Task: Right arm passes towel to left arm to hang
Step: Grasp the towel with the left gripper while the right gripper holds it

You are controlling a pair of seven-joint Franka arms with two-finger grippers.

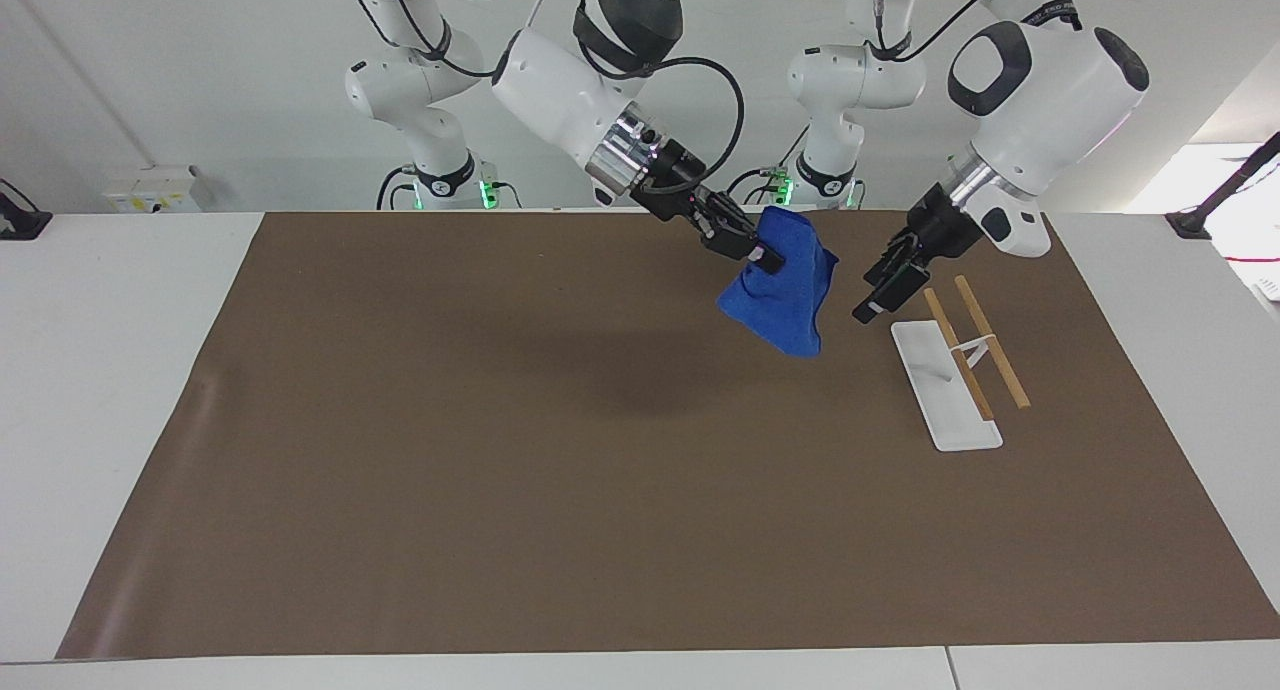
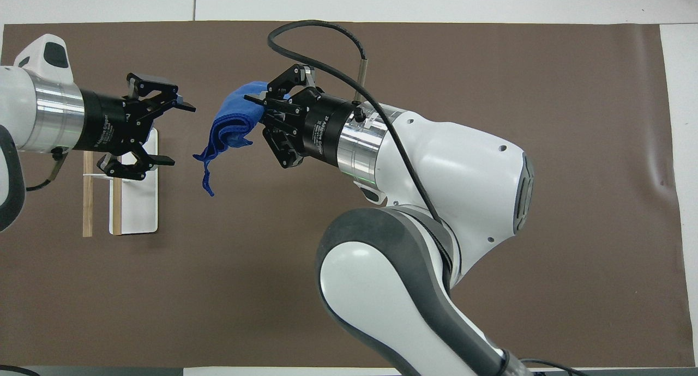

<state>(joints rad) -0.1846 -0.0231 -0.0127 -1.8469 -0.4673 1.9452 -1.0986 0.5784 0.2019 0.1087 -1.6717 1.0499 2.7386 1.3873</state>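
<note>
right hand (image 1: 762,258): pinching the blue towel (image 1: 785,290), which hangs in the air over the brown mat (image 1: 500,470)
left hand (image 1: 880,290): fingers spread, aimed at the towel, apart from it
towel rack (image 1: 955,370): beside the left hand, on the surface

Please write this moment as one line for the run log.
stage: handover approach | right gripper: shut on towel, in air | left gripper: open, beside towel, apart | rack: bare
</note>
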